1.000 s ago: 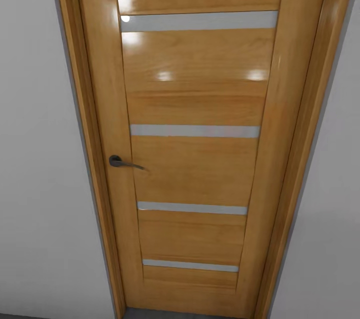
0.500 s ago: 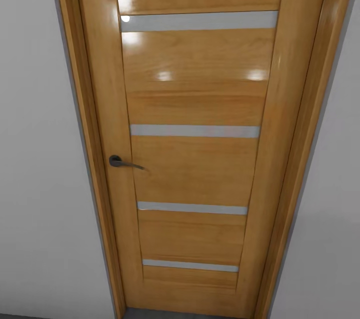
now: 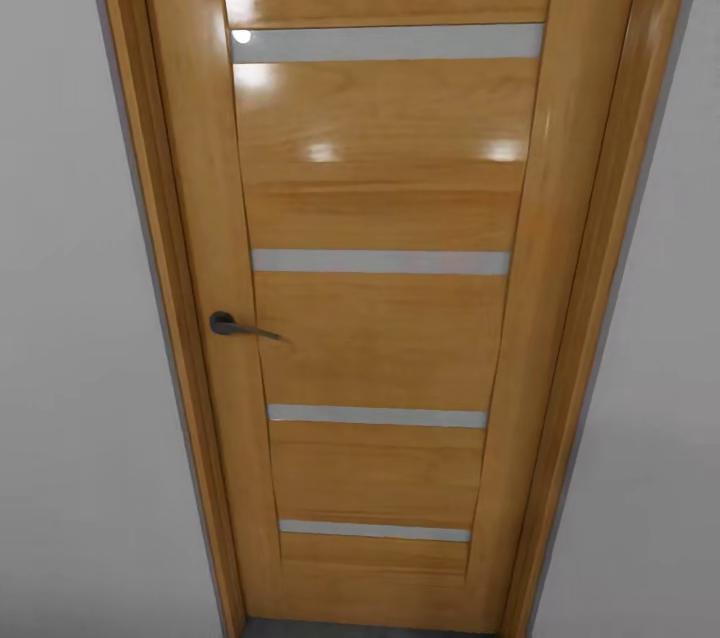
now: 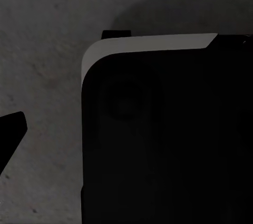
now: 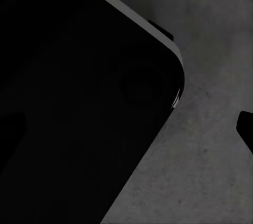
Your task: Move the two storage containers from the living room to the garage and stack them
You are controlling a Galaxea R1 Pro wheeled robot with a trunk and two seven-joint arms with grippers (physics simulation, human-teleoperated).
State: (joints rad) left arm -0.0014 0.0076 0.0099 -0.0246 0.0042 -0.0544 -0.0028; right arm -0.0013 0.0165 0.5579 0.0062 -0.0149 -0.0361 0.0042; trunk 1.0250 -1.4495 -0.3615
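Observation:
The two storage containers are out of view. In the left wrist view, my left gripper (image 4: 126, 129) hangs above the rough dark grey floor (image 4: 42, 50). One dark fingertip (image 4: 10, 129) sits at the picture's edge, and nothing is held. My right gripper (image 5: 126, 126) is open too, its fingertip (image 5: 245, 126) far out to the side over the same floor (image 5: 211, 182). Between each pair of fingers lies my own black base (image 4: 168, 139), with its pale rim.
A closed honey-coloured wooden door (image 3: 380, 318) with several pale horizontal strips stands straight ahead, close up. Its dark lever handle (image 3: 235, 325) is on the left side. Pale grey walls (image 3: 70, 368) flank the door frame. A sliver of dark floor (image 3: 350, 630) shows at its foot.
The whole head picture has shifted slightly, so the door sits a little further left; the camera moved. The door stays closed.

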